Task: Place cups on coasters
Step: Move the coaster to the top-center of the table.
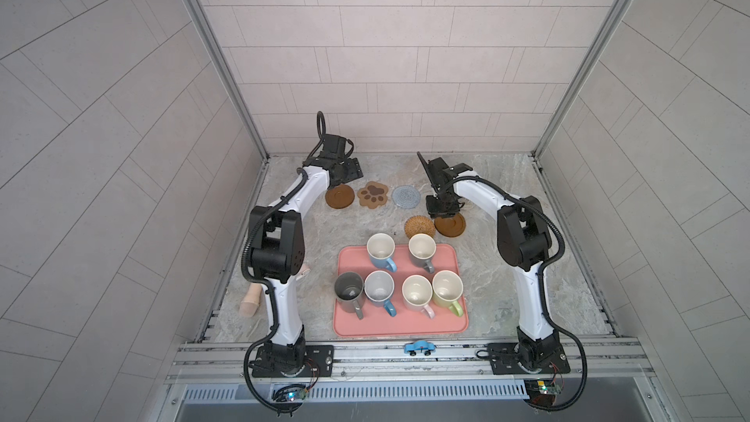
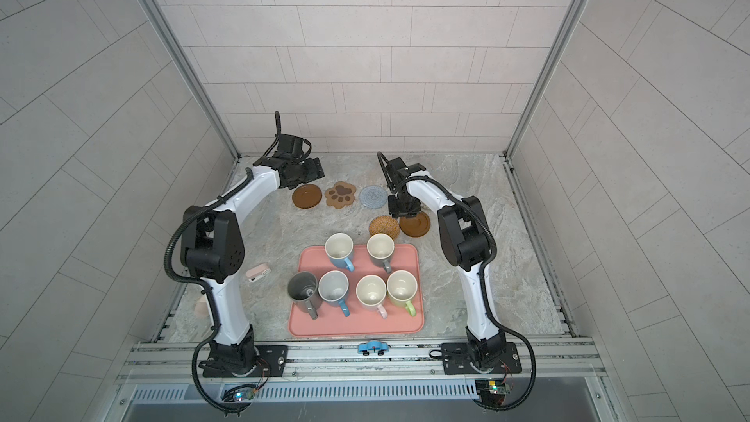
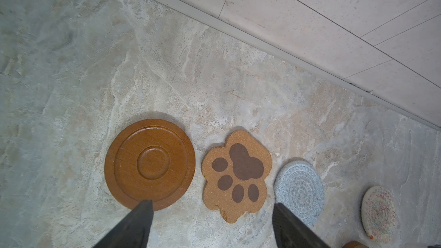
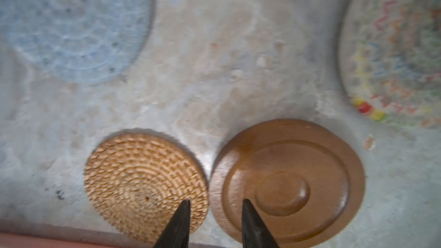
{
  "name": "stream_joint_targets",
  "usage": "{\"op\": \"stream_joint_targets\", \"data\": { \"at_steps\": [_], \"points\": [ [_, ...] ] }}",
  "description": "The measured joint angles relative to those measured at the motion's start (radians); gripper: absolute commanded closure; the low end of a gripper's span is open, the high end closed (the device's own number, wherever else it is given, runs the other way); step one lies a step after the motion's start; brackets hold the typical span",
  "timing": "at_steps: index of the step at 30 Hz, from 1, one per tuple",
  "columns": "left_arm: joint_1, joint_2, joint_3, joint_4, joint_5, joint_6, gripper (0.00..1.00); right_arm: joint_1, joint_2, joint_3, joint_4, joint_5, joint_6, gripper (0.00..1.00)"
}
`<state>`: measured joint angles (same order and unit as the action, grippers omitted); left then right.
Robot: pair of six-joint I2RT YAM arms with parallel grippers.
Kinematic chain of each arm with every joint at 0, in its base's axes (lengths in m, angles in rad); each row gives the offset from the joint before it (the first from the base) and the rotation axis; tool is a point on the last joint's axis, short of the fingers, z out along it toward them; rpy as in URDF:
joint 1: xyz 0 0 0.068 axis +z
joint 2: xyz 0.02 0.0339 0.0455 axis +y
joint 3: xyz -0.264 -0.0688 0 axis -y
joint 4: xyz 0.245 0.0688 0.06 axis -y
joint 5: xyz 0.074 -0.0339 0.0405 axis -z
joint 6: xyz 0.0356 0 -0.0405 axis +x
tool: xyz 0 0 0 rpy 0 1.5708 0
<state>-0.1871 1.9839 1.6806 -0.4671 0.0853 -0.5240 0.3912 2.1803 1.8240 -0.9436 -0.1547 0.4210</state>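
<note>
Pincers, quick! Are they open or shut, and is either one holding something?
Left pincer: open wide, holding nothing.
Right pincer: open a little, holding nothing.

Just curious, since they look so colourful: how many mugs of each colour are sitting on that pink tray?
Blue mugs: 2
Dark grey mug: 1
Grey-brown mug: 1
Pale pink mug: 1
Light green mug: 1
Total: 6

No text, label or number is readable.
</note>
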Motion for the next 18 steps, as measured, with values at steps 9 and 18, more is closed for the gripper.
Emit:
{"op": "stream_joint_targets", "data": {
  "at_steps": [9, 18],
  "points": [
    [0.000, 0.000, 0.000, 0.000, 0.000, 0.000, 0.15, 0.082, 0.046, 0.077, -0.021, -0.074, -0.078, 0.65],
    [0.000, 0.000, 0.000, 0.000, 0.000, 0.000, 0.14, 0.081, 0.120, 0.115, -0.080, -0.002, -0.099, 0.65]
  ]
}}
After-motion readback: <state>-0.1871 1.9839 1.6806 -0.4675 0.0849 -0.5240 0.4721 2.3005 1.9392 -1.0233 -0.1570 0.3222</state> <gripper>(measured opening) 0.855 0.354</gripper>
